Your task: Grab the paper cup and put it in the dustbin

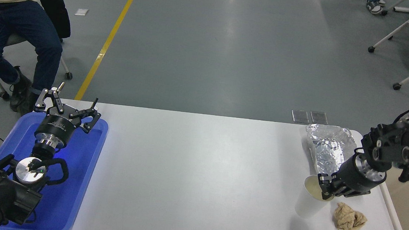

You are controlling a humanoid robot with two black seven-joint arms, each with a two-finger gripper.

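Right gripper [326,188] apparently pinching paper cup [310,198] rim

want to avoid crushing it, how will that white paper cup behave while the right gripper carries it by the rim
The paper cup looks thin-walled and empty, so it is probably very light. The right gripper pinches only one spot of the rim, so the wall may dent under a hard squeeze. It already hangs tilted, so it could swing or slip on a fast move.
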